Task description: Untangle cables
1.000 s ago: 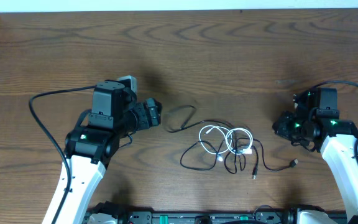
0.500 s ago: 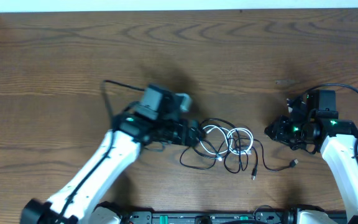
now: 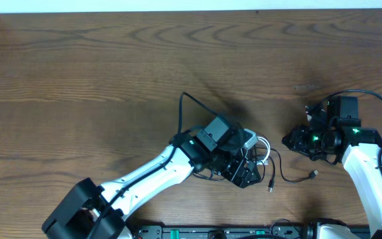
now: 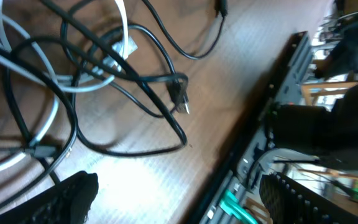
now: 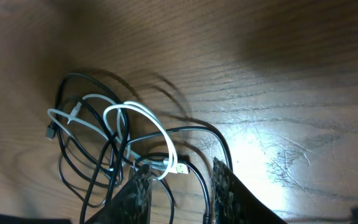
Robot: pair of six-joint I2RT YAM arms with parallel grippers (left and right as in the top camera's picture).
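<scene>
Nearest the front edge of the wooden table [image 3: 111, 66], the left gripper [image 4: 185, 199] is hovering directly over the tangled cables [image 4: 104, 62], its fingers [image 4: 73, 196] spreading wide and holding nothing. Within the tangle, a white cord [image 4: 124, 28] is looping through several black cords [image 4: 178, 93]. Farther right, the right gripper [image 3: 290, 139] is waiting near the tangle, its fingers [image 5: 135, 196] standing narrowly parted and empty.

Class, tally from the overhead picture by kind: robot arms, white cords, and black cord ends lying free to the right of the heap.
Robot arms: 2
White cords: 1
Free black cord ends: 2
Total: 5
</scene>
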